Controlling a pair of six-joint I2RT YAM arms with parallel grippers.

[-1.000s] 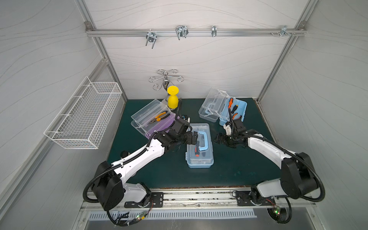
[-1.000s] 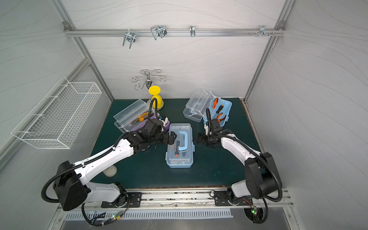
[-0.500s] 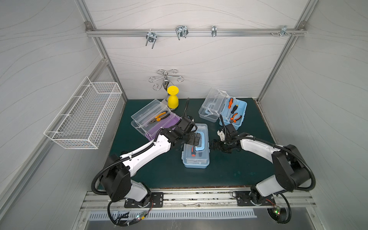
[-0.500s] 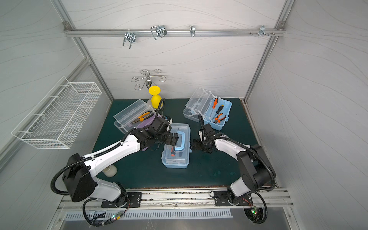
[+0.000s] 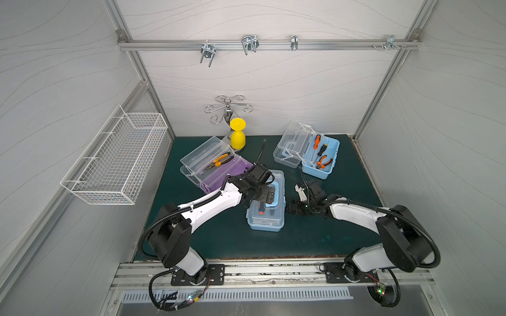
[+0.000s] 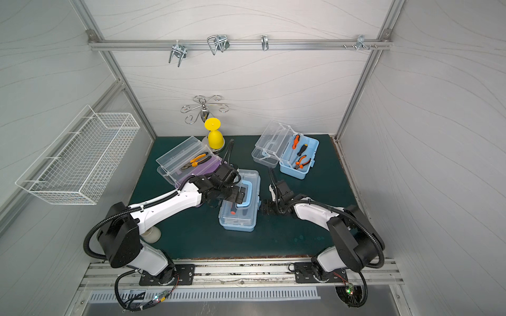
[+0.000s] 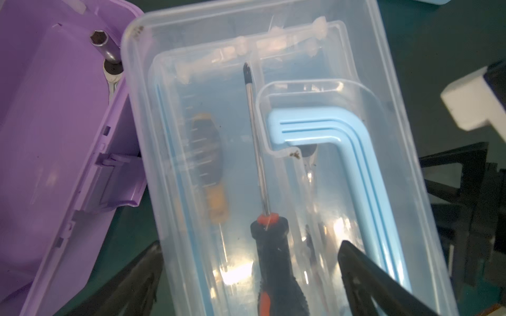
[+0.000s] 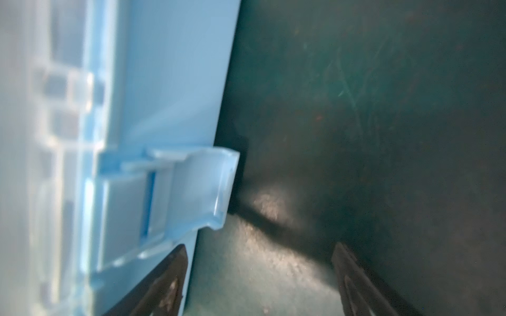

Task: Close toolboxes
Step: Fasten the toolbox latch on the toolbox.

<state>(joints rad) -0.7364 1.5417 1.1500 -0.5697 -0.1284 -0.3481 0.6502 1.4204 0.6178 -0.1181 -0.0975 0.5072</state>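
Toolboxes: in both top views the middle blue toolbox (image 5: 264, 228) sits on the tabletop (image 5: 219, 235), lid (image 5: 267, 217) down; purple toolbox (image 5: 239, 167) and far blue toolbox (image 5: 315, 171) are open behind. Left wrist: left pincer (image 7: 249, 243) spread above that lid, we judge pinning it. Right wrist: right pincer (image 8: 259, 245) spread beside the sticking-out latch (image 8: 197, 188), likely to snap it.

No writing, label, brand or number can be read in any view: none on the purple toolbox (image 5: 236, 170), the far blue toolbox (image 5: 325, 172), the near blue toolbox (image 5: 264, 226) or the basket (image 5: 115, 158).
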